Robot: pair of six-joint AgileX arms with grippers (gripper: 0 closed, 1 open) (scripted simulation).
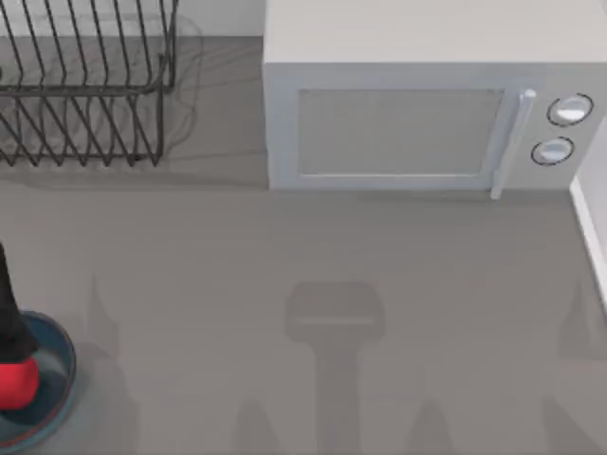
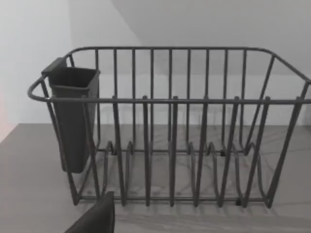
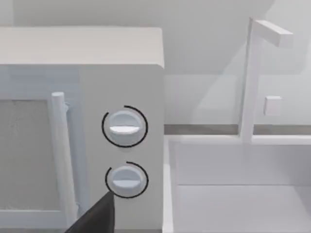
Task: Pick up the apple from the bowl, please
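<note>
Left pincer: a dark shape point(image 1: 8, 313) at the top view's left edge, right over the apple; whether its fingers are spread or clamped I cannot tell.
Apple point(image 1: 15, 381): sits in the bowl point(image 1: 59, 353) at the near-left of the surface point(image 1: 313, 246), partly cut by the frame edge.
Step in hand: the reach down to the apple, still to come; centre on it, grip gently, lift straight up clear of the rim.
Right arm: its wrist faces the microwave point(image 3: 82, 121) and sink point(image 3: 233, 184); its pincer state I cannot tell.
Hard to see: the apple up close; the left wrist faces the dish rack point(image 2: 170, 126).
</note>
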